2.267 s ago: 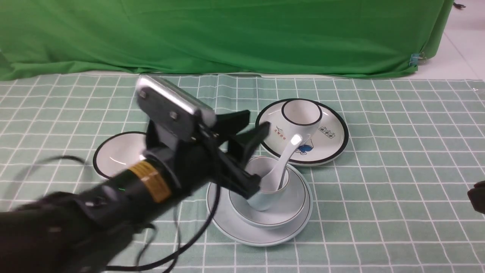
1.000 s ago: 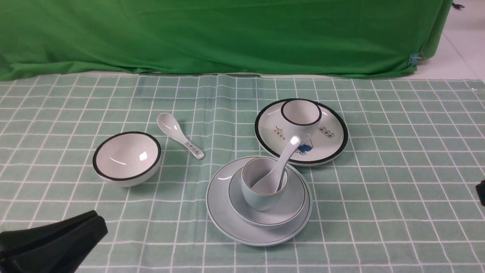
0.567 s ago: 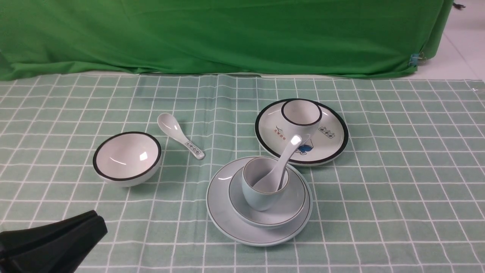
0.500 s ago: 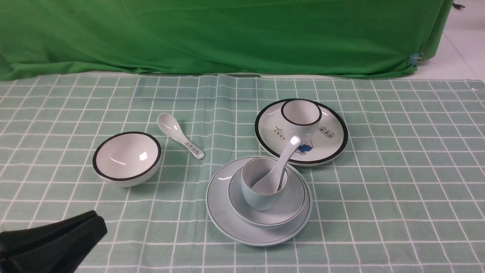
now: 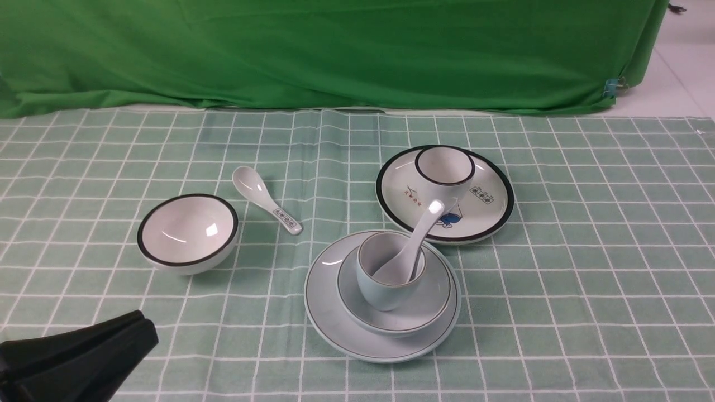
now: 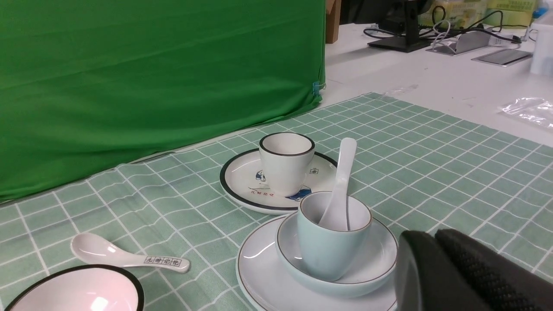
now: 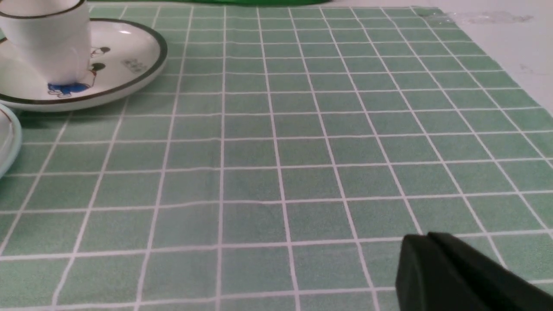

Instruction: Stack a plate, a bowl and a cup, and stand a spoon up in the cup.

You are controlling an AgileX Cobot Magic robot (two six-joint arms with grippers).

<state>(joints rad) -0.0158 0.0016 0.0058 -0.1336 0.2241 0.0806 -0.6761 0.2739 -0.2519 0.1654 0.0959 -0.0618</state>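
The pale blue-grey plate (image 5: 329,329) lies near the front middle of the checked cloth. On it sits the bowl (image 5: 433,307), and the cup (image 5: 385,290) stands in the bowl. The plain spoon (image 5: 423,229) stands in the cup, its handle leaning back and right over the rim. My left gripper (image 5: 146,326) is shut and empty at the front left, well clear of the stack. In the left wrist view it (image 6: 432,235) shows in front of the bowl (image 6: 380,255). My right gripper (image 7: 425,242) is shut and empty over bare cloth, far from the plate's edge (image 7: 8,142).
A black-rimmed white bowl (image 5: 187,231) sits at the left, with a printed spoon (image 5: 268,201) beside it. Behind the stack lies a pictured white plate (image 5: 486,206) with a black-rimmed cup (image 5: 444,173) on it. A green curtain (image 5: 335,50) closes the back.
My left arm has drawn back from over the stack to the front left corner. My right gripper has slid out of the front view at the right edge. The stack has not moved.
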